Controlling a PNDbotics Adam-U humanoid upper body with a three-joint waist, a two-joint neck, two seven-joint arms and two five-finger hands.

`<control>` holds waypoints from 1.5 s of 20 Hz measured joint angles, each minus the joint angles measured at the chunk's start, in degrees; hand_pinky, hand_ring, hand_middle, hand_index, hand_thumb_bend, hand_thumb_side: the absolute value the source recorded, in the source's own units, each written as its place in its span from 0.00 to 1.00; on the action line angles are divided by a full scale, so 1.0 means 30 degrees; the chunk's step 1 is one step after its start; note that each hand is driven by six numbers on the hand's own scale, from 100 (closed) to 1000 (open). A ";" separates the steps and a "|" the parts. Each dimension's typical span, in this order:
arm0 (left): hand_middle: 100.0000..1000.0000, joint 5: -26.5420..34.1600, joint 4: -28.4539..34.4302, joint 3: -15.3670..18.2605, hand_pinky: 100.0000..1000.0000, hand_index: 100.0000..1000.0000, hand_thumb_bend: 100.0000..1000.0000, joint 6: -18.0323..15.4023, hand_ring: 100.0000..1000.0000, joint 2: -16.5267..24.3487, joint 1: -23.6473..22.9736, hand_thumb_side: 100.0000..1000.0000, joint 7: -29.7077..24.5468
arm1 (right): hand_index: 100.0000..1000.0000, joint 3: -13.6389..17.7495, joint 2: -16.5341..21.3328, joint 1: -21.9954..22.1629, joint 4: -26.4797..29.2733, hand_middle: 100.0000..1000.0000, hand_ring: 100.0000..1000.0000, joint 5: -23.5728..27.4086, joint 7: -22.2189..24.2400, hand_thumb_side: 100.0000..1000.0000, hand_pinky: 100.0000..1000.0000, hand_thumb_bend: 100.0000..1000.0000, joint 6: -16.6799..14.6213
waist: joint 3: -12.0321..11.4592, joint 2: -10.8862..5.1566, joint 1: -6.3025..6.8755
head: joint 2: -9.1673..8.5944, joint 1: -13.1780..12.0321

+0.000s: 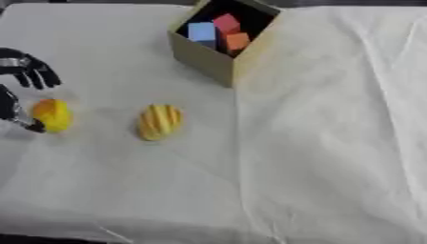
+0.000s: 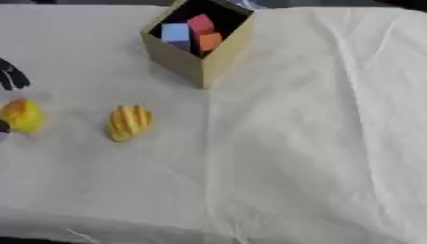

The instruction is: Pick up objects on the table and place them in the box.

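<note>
Reaching in from the left edge, the left hand (image 1: 25, 71) brackets the yellow-orange fruit (image 1: 52, 115): upper fingers (image 1: 40, 76) hang curled just above it, while a lower dark part of the hand sits against the fruit's left side. Nothing is clamped yet; the fingers look released around the fruit, not grasping it. The fruit lies on the white cloth-covered surface (image 1: 317, 157), near its left edge, with a ribbed yellow object (image 1: 158, 122) lying beside it toward the centre. Well apart, at the far side, stands the cardboard box (image 1: 204, 59), open on top and already holding a blue block (image 1: 202, 32), a red block (image 1: 226, 22) and an orange block (image 1: 236, 41).

Judging by its smooth, rounded form, the fruit is probably a light, stiff toy and may roll or slip; taking it across its middle, fingers opposed by the thumb, seems safest.

Most of the left hand is cut off by the frame, so the thumb's exact contact is unclear. The right hand shows in neither view.
</note>
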State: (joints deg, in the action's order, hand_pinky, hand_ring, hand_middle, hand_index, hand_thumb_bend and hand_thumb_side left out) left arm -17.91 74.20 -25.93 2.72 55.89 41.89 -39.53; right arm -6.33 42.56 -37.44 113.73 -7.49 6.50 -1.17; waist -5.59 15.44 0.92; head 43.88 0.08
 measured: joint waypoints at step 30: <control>0.54 -0.2958 -0.1785 -0.0366 0.64 0.61 0.21 -0.1339 0.57 -0.1336 0.0481 0.00 0.0056 | 0.80 0.0351 -0.0608 0.0051 0.0001 0.65 0.71 0.0210 -0.0189 0.48 0.89 0.00 0.0147 | 0.0169 0.0168 -0.0213 | -0.0007 -0.0198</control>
State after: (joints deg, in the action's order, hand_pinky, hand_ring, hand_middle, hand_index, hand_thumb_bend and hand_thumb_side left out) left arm -26.79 68.84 -27.03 -1.29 51.88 43.34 -39.36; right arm -5.28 40.74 -37.29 113.73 -6.86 5.93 -0.73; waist -5.09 15.94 0.28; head 43.86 -0.51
